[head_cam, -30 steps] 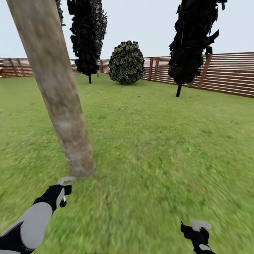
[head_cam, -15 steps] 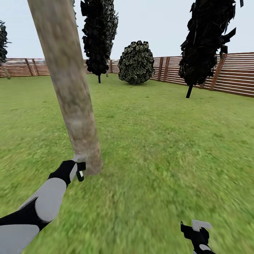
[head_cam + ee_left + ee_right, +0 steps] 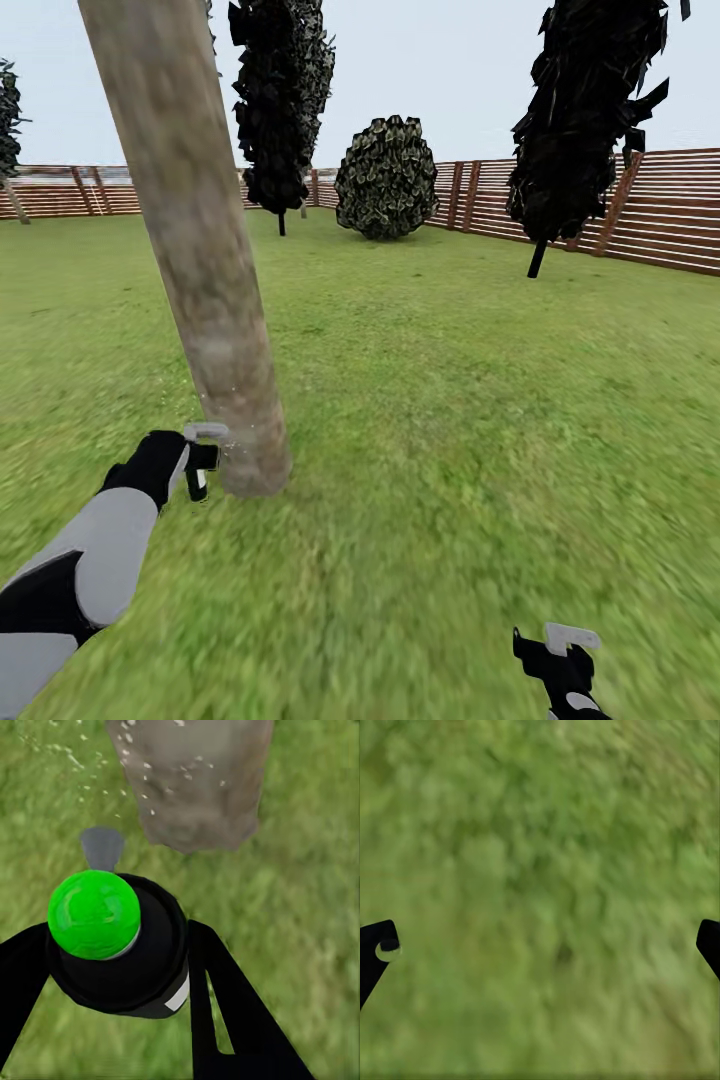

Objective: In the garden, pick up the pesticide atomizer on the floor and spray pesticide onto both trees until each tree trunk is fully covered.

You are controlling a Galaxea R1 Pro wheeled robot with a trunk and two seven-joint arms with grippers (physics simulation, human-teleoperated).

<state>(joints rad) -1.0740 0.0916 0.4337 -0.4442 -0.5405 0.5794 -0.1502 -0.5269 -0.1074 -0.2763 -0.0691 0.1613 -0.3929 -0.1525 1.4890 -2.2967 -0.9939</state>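
Black-bodied and capped with a bright green dome, the pesticide atomizer (image 3: 112, 945) is clamped between the two dark fingers of the left gripper (image 3: 112, 967), one finger pressed to each side of the can. Just beyond the jaws, a grey nozzle piece (image 3: 101, 847) is seen ahead of the green cap, pointed at the base of the tree trunk (image 3: 191, 784), and pale specks of spray are scattered over the bark and the grass beside it. From the head camera the left gripper (image 3: 200, 462) is held low, just beside the foot of the pale, mottled tree trunk (image 3: 195, 250) (whether the two touch cannot be told), with lawn (image 3: 450, 420) spreading on every side. Grass alone lies between the jaws of the right gripper (image 3: 540, 945), whose two dark fingertips (image 3: 375, 952) are set wide apart at the edges of its wrist view; the same right gripper (image 3: 560, 660) is seen low over the lawn, well apart from the trunk. Farther off, two black cone-shaped trees (image 3: 580, 120), a round shrub (image 3: 387, 178) and a brown slatted fence (image 3: 660, 210) are ranged along the edge of the garden.
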